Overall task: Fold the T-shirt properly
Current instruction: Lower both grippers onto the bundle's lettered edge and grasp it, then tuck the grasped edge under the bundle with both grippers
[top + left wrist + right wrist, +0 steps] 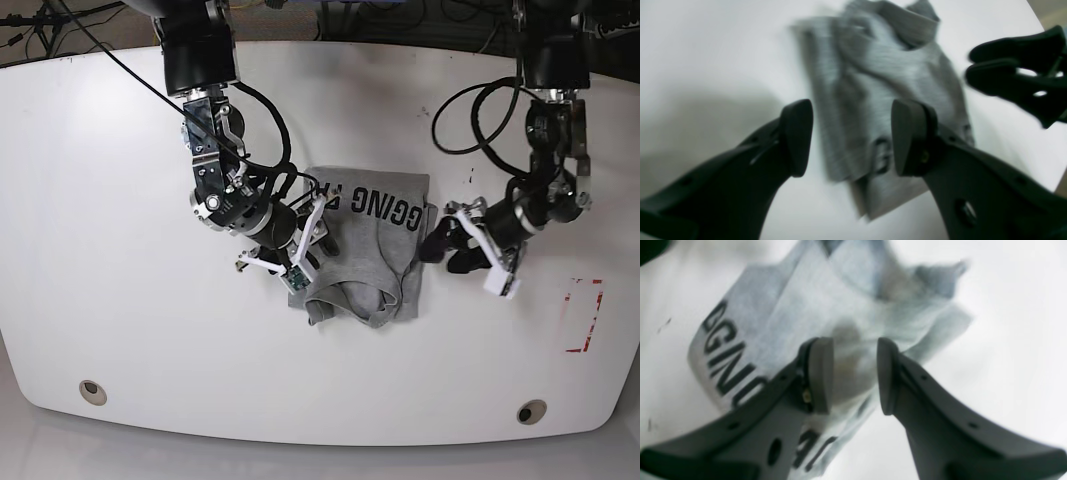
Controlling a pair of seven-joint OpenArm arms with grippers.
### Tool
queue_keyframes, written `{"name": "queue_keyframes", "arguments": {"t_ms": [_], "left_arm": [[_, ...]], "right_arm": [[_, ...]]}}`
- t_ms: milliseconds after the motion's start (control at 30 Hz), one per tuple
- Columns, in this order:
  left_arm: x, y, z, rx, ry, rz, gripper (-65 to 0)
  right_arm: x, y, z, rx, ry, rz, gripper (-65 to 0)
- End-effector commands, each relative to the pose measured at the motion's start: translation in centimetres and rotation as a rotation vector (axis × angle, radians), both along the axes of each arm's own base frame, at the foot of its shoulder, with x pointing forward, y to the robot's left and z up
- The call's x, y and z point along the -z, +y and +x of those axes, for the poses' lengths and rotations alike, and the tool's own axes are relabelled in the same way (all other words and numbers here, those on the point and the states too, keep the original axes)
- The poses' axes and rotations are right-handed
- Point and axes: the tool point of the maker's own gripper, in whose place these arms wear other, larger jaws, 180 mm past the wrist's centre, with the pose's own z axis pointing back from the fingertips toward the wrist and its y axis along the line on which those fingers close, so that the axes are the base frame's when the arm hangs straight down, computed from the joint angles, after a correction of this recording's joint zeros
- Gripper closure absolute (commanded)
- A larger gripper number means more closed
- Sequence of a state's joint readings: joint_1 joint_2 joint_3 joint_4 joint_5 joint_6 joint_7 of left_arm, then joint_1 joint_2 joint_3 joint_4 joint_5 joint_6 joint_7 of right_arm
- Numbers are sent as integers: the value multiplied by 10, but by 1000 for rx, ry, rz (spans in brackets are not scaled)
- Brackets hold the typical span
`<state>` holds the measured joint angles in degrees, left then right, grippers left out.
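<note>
T-shirt (pixel 365 255) — grey, folded into a rumpled block with black lettering showing — lies mid-table (pixel 100 250). Left gripper (pixel 852 138) hovers above it with jaws spread, empty; right gripper (pixel 855 375) hangs over the cloth, jaws parted — nothing pinched between them.

The T-shirt (pixel 365 255) is showing heather grey, with black block capitals (pixel 375 207) running along its far edge. In the right wrist view the cloth is looking paler, almost bluish, perhaps from blur. The table (pixel 100 300) is showing white, with a red outlined mark (pixel 583 316) near one side. The left gripper (pixel 851 136) fingers are appearing black.
</note>
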<state>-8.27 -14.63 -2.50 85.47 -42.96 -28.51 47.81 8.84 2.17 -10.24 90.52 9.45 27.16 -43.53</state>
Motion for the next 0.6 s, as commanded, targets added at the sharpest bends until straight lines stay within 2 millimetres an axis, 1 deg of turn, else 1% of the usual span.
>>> {"name": "queue_keyframes", "arguments": {"t_ms": [0, 133, 200, 233, 267, 367, 433, 500, 567], "left_arm": [[-6, -20, 9, 25, -24, -26, -351], [7, -37, 12, 25, 9, -30, -351], [14, -41, 15, 22, 25, -23, -351], [20, -45, 18, 24, 43, -18, -351], [24, -45, 18, 23, 54, -14, -351], [37, -54, 18, 27, 95, -21, -351], [45, -58, 15, 26, 124, -30, -351], [48, -61, 15, 27, 135, -38, -351], [48, -63, 14, 30, 135, -46, -351]], "right_arm": [[-9, -1, 7, -4, -34, 26, -208], [-3, -12, 9, 28, -14, 27, -208], [2, -19, 11, 52, -1, 32, -208], [6, -23, 11, 67, 12, 36, -208], [7, -24, 11, 71, 15, 38, -208], [6, -29, 15, 95, 3, 58, -209], [5, -35, 18, 115, -4, 66, -214], [4, -40, 20, 132, -5, 68, -250], [4, -45, 21, 145, -6, 71, -308]]}}
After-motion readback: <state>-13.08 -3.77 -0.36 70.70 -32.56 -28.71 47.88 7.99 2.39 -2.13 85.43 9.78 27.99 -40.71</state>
